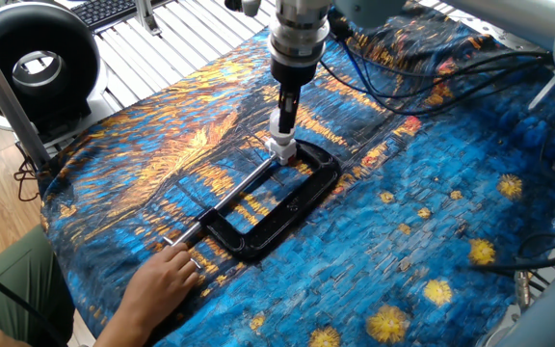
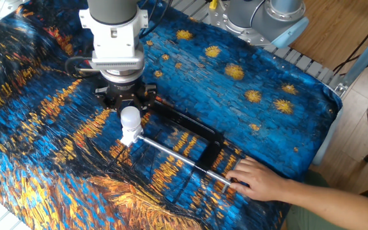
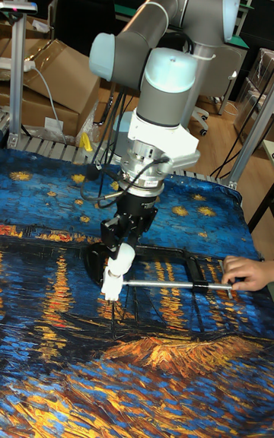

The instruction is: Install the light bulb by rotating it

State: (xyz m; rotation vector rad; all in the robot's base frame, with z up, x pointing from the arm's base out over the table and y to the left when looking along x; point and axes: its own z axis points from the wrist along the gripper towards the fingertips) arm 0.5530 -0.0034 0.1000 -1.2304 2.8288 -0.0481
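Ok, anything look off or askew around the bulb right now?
Nothing looks damaged or spilled. The light bulb stands upright on the white socket, held in the claw. One oddity: a person's hand rests on the end of the black clamp's screw rod.

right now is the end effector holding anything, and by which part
Yes. The end effector is shut on the light bulb, gripping the globe's upper part; its neck sits in the white socket.

One fixed view looks down from high across the counter (image 1: 432, 241), facing the arm. The other fixed view looks down from the opposite side, closer. The tall view sits above the table, tilted down, near. All three share the black clamp (image 1: 276, 207) (image 2: 190, 131) (image 3: 171, 271).
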